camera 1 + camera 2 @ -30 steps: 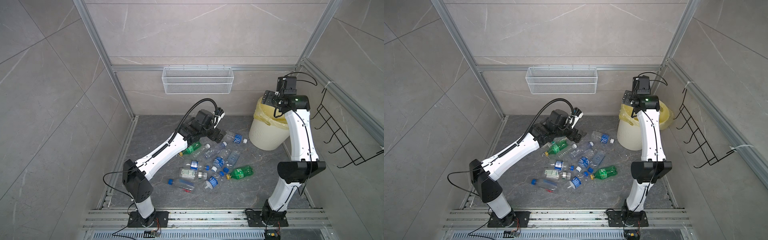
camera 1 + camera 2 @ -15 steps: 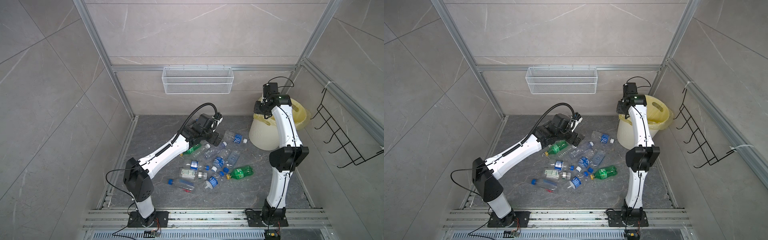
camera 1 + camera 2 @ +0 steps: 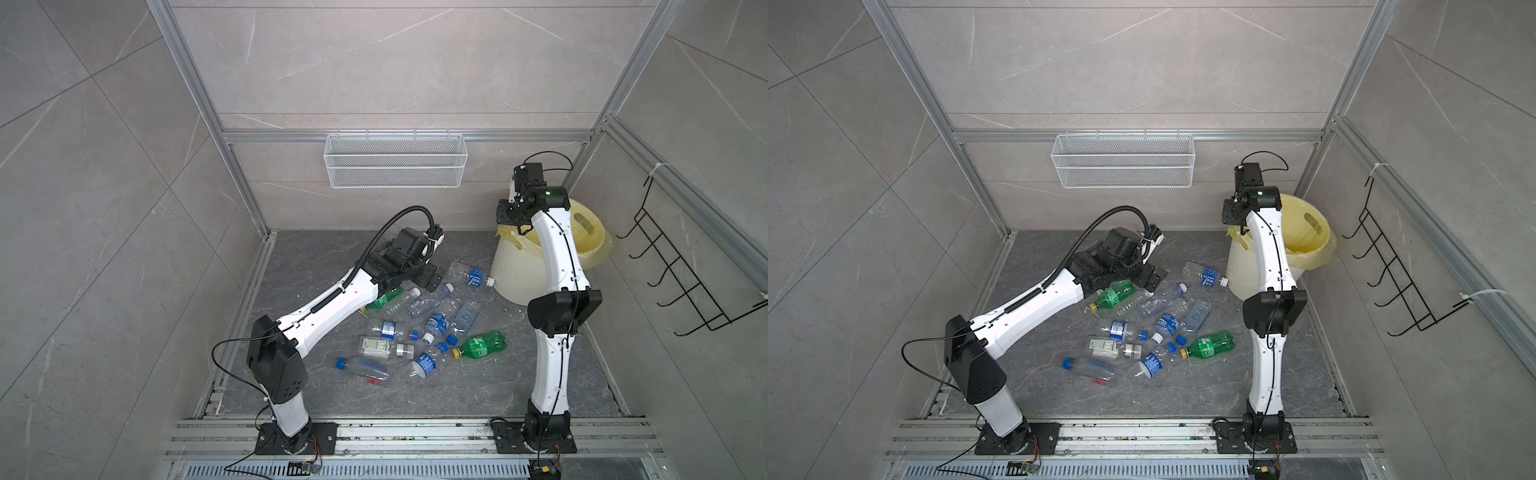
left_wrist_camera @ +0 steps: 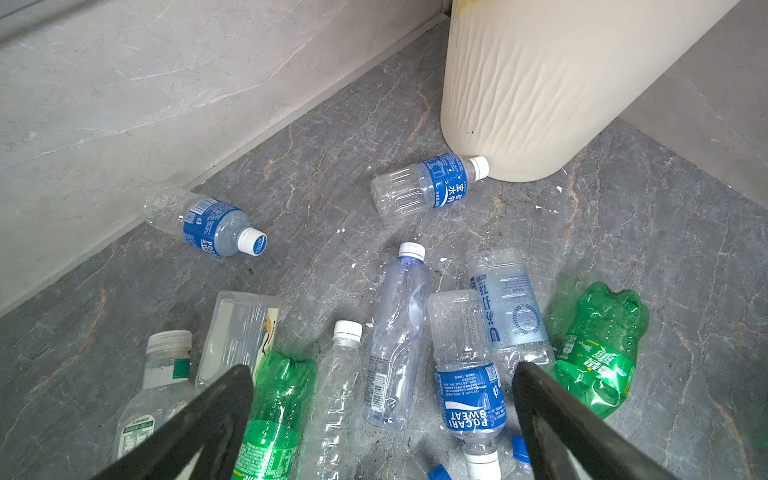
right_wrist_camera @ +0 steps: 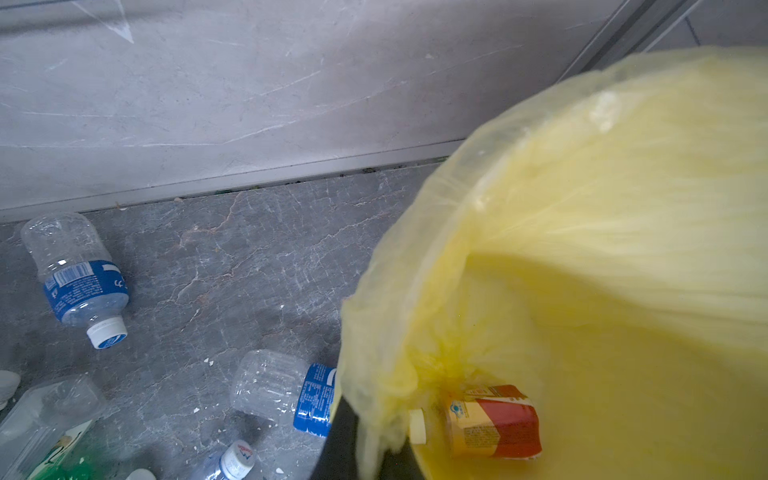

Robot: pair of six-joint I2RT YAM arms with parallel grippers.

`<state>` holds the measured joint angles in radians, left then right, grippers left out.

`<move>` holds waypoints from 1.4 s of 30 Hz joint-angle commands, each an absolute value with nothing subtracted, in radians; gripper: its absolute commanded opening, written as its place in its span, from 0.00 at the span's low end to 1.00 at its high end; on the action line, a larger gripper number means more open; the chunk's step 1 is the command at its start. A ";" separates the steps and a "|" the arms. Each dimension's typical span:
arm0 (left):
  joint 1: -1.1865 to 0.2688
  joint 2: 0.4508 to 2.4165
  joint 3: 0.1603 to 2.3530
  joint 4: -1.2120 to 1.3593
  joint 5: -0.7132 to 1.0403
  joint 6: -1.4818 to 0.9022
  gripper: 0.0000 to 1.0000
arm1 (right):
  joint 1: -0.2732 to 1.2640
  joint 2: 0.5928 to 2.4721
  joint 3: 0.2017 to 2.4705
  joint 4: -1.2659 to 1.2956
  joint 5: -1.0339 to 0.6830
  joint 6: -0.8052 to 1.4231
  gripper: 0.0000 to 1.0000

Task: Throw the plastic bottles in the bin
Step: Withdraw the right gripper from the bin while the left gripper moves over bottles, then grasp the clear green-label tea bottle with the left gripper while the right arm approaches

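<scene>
My left jaws stand wide apart, high over the heap of plastic bottles (image 3: 432,328) lying on the grey worktop (image 3: 316,257). Nothing is between them. In my left wrist view a green bottle (image 4: 274,411) and a blue-labelled bottle (image 4: 469,395) lie just below the gap.

My right jaws are together, up at the rim of the bin (image 3: 519,270) on the side facing the heap. I see no bottle in them. The edge of the yellow bag (image 5: 582,249) hangs over their dark tip.

The bin stands in the back right corner, and a red-labelled bottle (image 5: 494,419) lies at its bottom. A white-capped bottle (image 3: 469,275) lies with its cap touching the bin's foot. A second green bottle (image 3: 482,344) lies at the heap's right edge.
</scene>
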<state>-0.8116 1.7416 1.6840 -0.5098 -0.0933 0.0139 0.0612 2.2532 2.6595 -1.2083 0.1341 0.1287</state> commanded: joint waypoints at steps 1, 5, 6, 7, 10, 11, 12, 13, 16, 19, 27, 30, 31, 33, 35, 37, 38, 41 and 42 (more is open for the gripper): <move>-0.806 1.714 1.680 -0.510 -0.133 -0.001 1.00 | 0.114 2.292 2.692 -1.233 0.062 0.104 0.08; -0.800 1.709 1.670 -0.512 -0.166 -0.015 1.00 | 0.164 2.300 2.695 -1.223 0.052 0.080 0.07; -0.797 1.708 1.666 -0.513 -0.179 -0.020 1.00 | 0.175 2.301 2.697 -1.221 0.054 0.076 0.07; -0.792 1.709 1.664 -0.516 -0.195 -0.028 1.00 | 0.184 2.303 2.701 -1.221 0.054 0.074 0.07; -0.767 1.709 1.663 -0.543 -0.221 -0.060 1.00 | 0.199 2.308 2.713 -1.225 0.061 0.079 0.08; -0.757 1.709 1.661 -0.552 -0.225 -0.074 1.00 | 0.201 2.308 2.719 -1.228 0.061 0.085 0.08; -0.747 1.705 1.658 -0.558 -0.227 -0.088 1.00 | 0.202 2.308 2.722 -1.232 0.062 0.088 0.08; -0.733 1.702 1.651 -0.563 -0.225 -0.105 1.00 | 0.203 2.307 2.727 -1.234 0.062 0.092 0.09; -0.701 1.683 1.612 -0.557 -0.221 -0.136 1.00 | 0.203 2.296 2.731 -1.237 0.074 0.101 0.13; -0.696 1.663 1.575 -0.534 -0.269 -0.143 1.00 | 0.203 2.280 2.732 -1.240 0.077 0.111 0.29; -0.657 1.635 1.530 -0.554 -0.233 -0.178 1.00 | 0.204 2.181 2.726 -1.227 0.071 0.150 0.77; -0.594 1.645 1.531 -0.583 -0.168 -0.245 1.00 | 0.209 2.120 2.692 -1.202 0.071 0.159 0.92; -0.576 1.650 1.533 -0.594 -0.168 -0.254 1.00 | 0.213 2.090 2.669 -1.188 0.071 0.161 0.98; -0.537 1.658 1.537 -0.614 -0.155 -0.268 1.00 | 0.224 2.032 2.609 -1.151 0.071 0.162 1.00; -0.489 1.667 1.540 -0.627 -0.126 -0.282 1.00 | 0.241 1.963 2.512 -1.100 0.071 0.160 0.99; -0.440 1.679 1.544 -0.636 -0.099 -0.298 1.00 | 0.265 1.884 2.400 -1.027 0.073 0.160 1.00; -0.413 1.688 1.545 -0.642 -0.083 -0.306 1.00 | 0.281 1.843 2.333 -0.985 0.072 0.162 1.00; -0.342 1.728 1.564 -0.655 -0.018 -0.323 1.00 | 0.335 1.749 2.165 -0.886 0.049 0.166 1.00; -0.328 1.745 1.569 -0.658 -0.009 -0.324 1.00 | 0.351 1.732 2.128 -0.865 0.047 0.170 1.00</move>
<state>-0.3637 1.7073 1.5333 -0.6231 -0.0845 -0.2867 0.3126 1.7668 2.2227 -0.9783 0.0700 0.1478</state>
